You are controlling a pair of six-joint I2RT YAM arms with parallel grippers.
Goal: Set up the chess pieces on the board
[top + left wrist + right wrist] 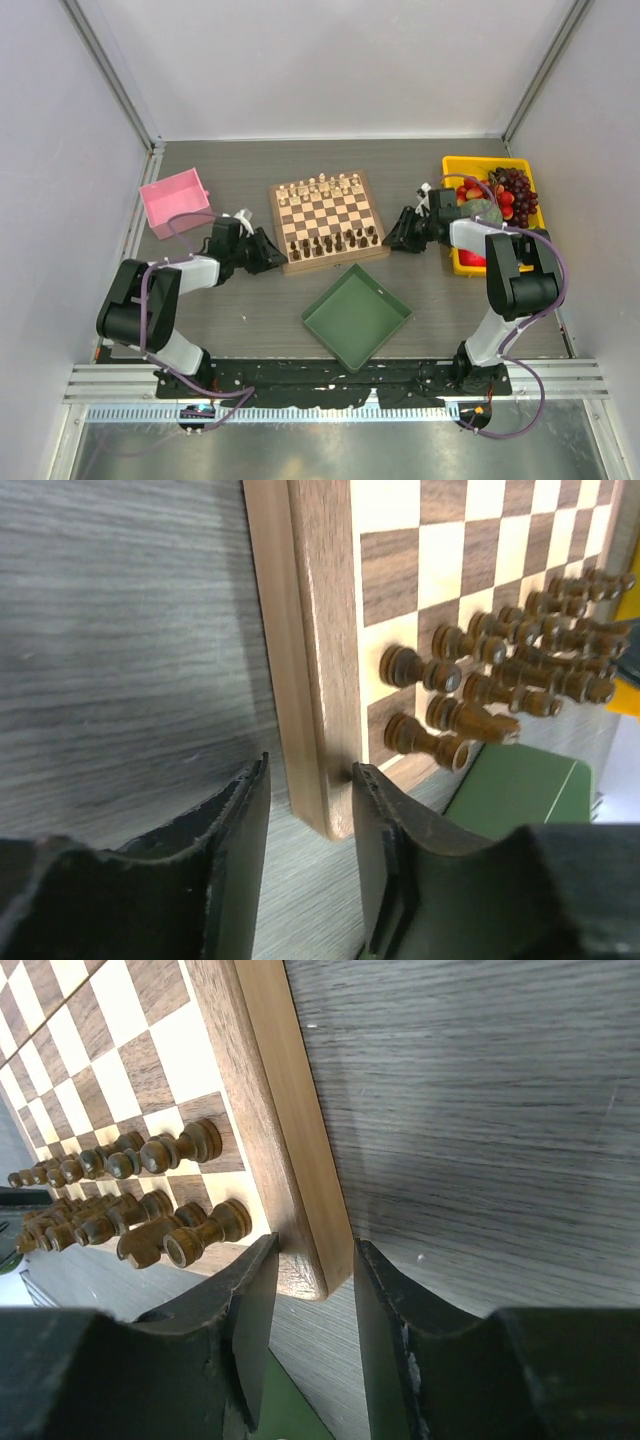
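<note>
The board [330, 213] lies mid-table. The dark chess pieces [335, 241] stand in two rows along its near edge, and the pale ones line the far edge. My left gripper [275, 258] sits low at the board's near-left corner. In the left wrist view the gripper [310, 767] is open with that corner of the board [320, 630] in the gap; one fingertip [358, 775] touches the border and the other stays apart. Dark pieces [500, 670] crowd just beyond. My right gripper [392, 240] [316, 1243] is open around the near-right corner of the board [255, 1080], beside dark pieces [130, 1210].
A green tray [357, 318] lies tilted in front of the board, close to both grippers, and shows as a green tray [510, 790] in the left wrist view. A pink box [175, 203] stands at the back left. At the right sits a yellow bin [480, 160] of fruit.
</note>
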